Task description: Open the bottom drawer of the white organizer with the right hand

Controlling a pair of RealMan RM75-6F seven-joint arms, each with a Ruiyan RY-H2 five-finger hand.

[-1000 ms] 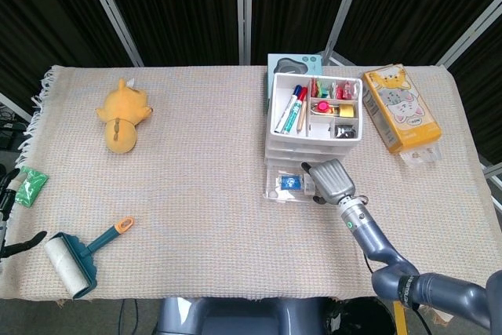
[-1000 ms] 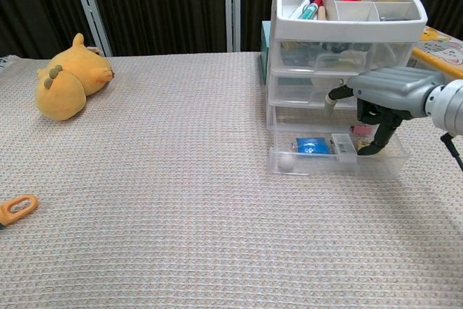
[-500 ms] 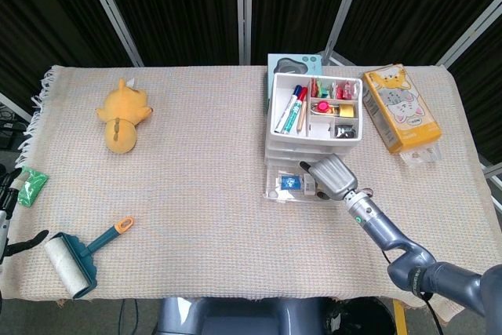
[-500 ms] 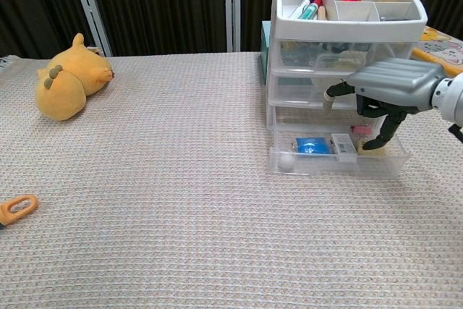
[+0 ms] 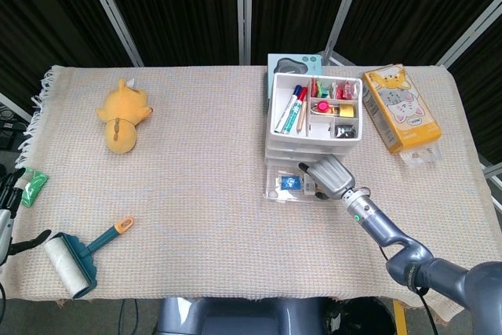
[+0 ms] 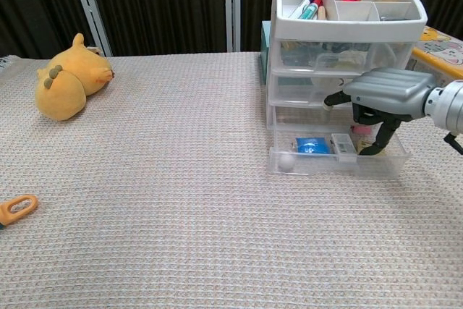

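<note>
The grey right hand [image 6: 383, 103] hooks curled fingers inside the clear plastic bottom drawer [image 6: 336, 155] (already pulled out) of the white organizer [image 6: 347, 30]; tugging further could drag it off.

This looks like a staged test area in a lab or studio, not a home. Black pleated curtains [image 5: 188, 5] on metal poles [image 5: 244, 5] close off the back, and a table [image 5: 212, 217] draped in a woven beige cloth carries unrelated props: a plush toy [image 5: 124, 115], a lint roller [image 5: 74, 260], a desk organizer [image 5: 315, 119].
</note>
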